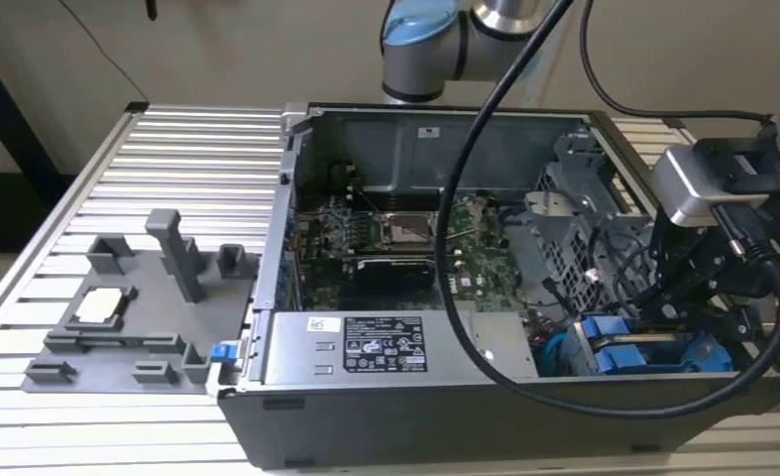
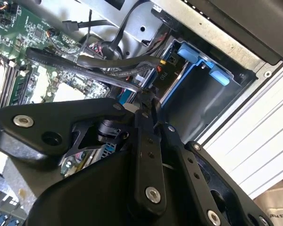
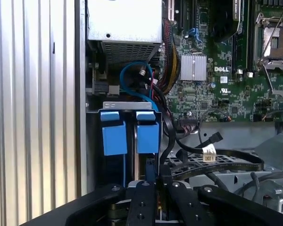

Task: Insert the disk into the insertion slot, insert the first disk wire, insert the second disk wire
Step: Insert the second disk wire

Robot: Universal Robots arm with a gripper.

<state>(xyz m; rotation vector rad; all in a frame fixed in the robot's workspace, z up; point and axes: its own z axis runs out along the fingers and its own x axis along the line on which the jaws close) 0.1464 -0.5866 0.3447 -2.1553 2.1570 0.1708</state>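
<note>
Open case (image 1: 429, 248) sitting on a slatted table (image 1: 165, 149). Gripper (image 1: 707, 307) down by blue drive frames (image 1: 621, 347) at the exterior view's right. Grey fixture (image 1: 139, 307) off to the left, cables (image 1: 483, 198) looping over the motherboard (image 1: 403, 238).

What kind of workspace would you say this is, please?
Probably a robotics lab bench for computer-assembly trials: an open grey desktop computer case lies on a ribbed aluminium table, with grey plastic part fixtures beside it, and the arm's black gripper reaches in by the blue-framed drives.
</note>
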